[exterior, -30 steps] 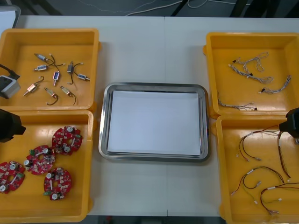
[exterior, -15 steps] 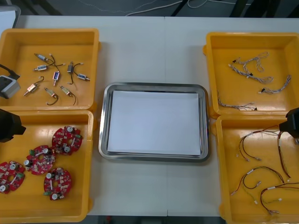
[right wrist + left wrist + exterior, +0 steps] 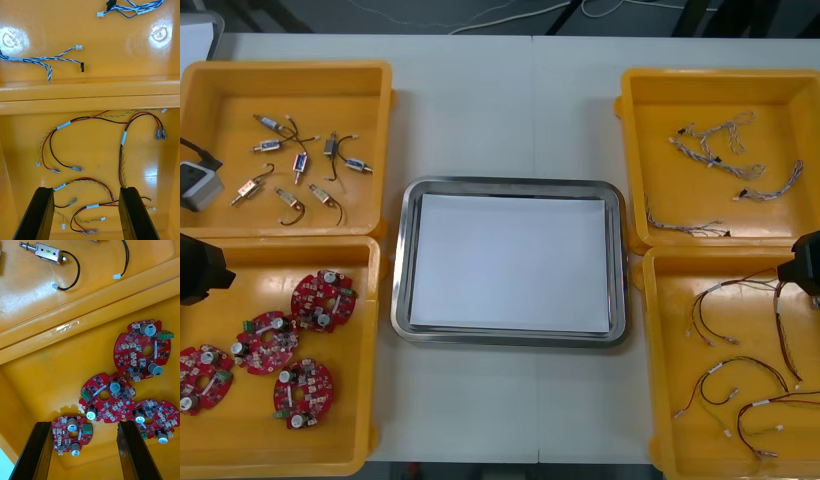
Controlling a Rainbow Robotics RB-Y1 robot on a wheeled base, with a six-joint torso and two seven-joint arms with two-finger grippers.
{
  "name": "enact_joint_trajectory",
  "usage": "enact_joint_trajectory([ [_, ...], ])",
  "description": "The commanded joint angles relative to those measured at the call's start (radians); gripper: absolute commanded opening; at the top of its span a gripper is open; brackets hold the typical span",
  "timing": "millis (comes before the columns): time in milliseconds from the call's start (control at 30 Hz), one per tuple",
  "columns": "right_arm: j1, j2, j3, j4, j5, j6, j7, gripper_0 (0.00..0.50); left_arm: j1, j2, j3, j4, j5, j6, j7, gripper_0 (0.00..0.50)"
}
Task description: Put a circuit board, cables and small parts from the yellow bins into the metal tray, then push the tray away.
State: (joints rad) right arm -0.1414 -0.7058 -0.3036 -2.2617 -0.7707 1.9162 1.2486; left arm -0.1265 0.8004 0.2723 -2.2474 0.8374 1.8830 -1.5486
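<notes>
Below the left claw (image 3: 84,424), spread wide, circuit boards (image 3: 116,401) are sitting untouched; right claw (image 3: 86,189), also wide, is idling over cables (image 3: 63,125), nothing's changing.

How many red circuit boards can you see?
4 boards in the near-left yellow bin: one nearest the tray, one mid-bin, one by its outer wall, one by its near wall.

Light fell bright and even from overhead. Beyond my right gripper (image 3: 86,213), two round glare spots (image 3: 15,39) shone on the far yellow bin (image 3: 93,33), and a paler sheen lay on the near bin (image 3: 90,150) just ahead of one finger. Ahead of my left gripper (image 3: 80,452), a white glint streaked the bin wall (image 3: 67,327). The circuit boards (image 3: 107,399) cast thin, soft shadows. The metal tray (image 3: 402,260) mirrored dark along its rim.
</notes>
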Motion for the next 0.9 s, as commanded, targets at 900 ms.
enact_joint_trajectory([
  [900, -0.021, -0.015, 0.015, -0.006, 0.005, 0.004, 0.014, 0.500, -0.024, 0.040, -0.004, -0.003, -0.009, 0.008, 0.055, 0.500],
])
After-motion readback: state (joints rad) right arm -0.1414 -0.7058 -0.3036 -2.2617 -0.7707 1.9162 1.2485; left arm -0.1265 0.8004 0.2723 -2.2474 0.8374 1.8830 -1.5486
